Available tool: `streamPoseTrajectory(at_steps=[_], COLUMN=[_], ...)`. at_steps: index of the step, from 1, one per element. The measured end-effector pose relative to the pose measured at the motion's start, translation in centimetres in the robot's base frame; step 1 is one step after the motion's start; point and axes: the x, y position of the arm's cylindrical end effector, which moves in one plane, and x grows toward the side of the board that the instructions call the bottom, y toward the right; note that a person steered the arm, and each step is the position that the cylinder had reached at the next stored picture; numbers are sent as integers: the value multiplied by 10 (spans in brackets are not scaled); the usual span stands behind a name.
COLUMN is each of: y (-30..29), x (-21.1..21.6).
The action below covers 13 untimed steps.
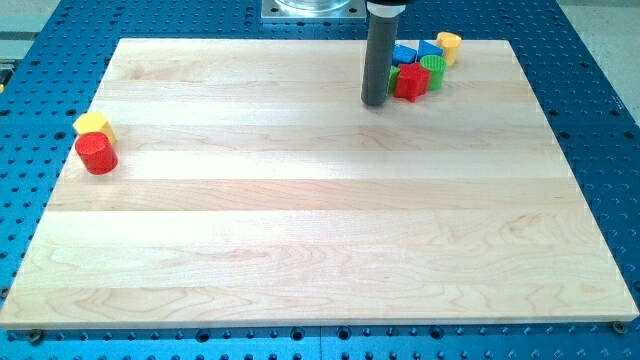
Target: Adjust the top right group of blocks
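A single camera looks down at a slant on the wooden board (320, 230) from beyond its bottom edge, facing the top edge. The near edge spans almost the whole width of the frame, while the far edge looks shorter, so the side edges lean inward. All four corners fit in (the bottom two only barely). A blue perforated table (590, 90) borders the board on every side. The mounting height seems moderate, though that is hard to judge.
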Motion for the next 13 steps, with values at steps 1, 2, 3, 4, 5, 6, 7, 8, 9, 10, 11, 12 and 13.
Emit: streamPoseTrajectory(at_steps=[1, 2, 3, 4, 5, 6, 7, 8, 9, 10, 11, 12, 13], y=[0, -1, -15, 0, 104, 155, 172, 126, 109, 116, 116, 74, 77], x=[0, 3, 17, 88, 92, 14, -68, -89, -86, -61, -26, -25, -14])
